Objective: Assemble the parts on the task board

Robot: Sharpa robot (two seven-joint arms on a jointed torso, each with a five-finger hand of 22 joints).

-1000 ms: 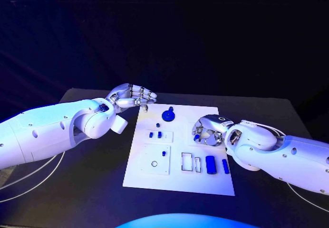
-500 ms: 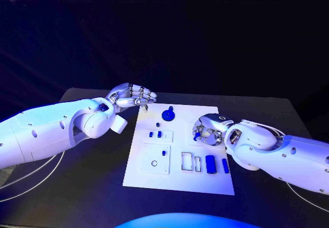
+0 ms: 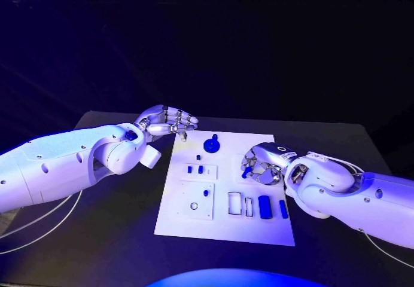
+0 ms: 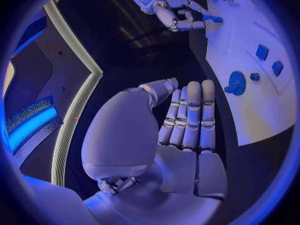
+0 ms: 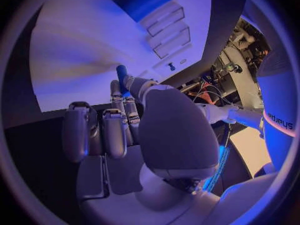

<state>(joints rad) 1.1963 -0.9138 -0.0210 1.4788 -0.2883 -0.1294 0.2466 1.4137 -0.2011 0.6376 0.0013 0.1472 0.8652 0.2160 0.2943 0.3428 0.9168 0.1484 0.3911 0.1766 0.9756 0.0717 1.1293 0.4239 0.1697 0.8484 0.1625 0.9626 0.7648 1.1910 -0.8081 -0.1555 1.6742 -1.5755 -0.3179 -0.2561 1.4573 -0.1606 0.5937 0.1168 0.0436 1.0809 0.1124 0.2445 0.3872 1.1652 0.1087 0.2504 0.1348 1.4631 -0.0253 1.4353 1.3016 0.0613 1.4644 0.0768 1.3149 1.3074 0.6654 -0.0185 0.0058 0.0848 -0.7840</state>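
We held small blue peg (image 3: 247, 172) pinched in right hand (image 3: 265, 164) over task board (image 3: 226, 230), right part, likely carrying it toward socket. In right wrist view peg (image 5: 121, 76) stuck out past fingertips, long axis aimed at board. Our left hand (image 3: 166, 122) hovered off board's far left corner, fingers nearly straight, holding nothing, probably parked clear. Blue gear (image 3: 211, 144) lay on board's far part.
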